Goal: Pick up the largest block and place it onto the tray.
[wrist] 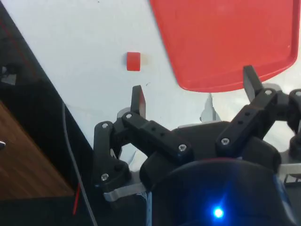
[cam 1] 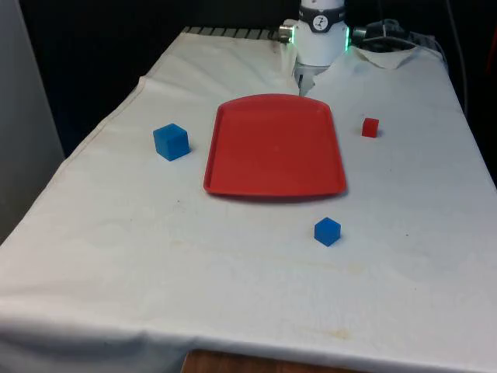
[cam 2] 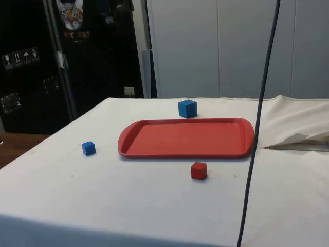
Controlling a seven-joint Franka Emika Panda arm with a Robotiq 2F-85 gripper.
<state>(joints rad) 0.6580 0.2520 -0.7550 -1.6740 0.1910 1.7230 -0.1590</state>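
Note:
The largest block is a blue cube [cam 1: 171, 141] on the white cloth, a short way off the tray toward the front view's left; in the side view this blue cube [cam 2: 187, 108] sits just behind the tray. The red tray [cam 1: 273, 148] lies flat and bare in the middle of the table, long side across in the side view [cam 2: 185, 138]. My gripper [wrist: 194, 92] hangs high over the tray's [wrist: 221, 37] robot-side end. It is open, fingers [wrist: 138, 99] spread wide with nothing between them, and far from the blue cube.
A small blue block [cam 1: 327, 231] [cam 2: 88, 148] lies in front of the tray. A small red block [cam 1: 370, 127] [cam 2: 198, 170] [wrist: 133, 61] sits off its other side. The cloth is bunched up [cam 2: 300, 139] near the robot's base. A black cable [cam 2: 257, 128] hangs through the side view.

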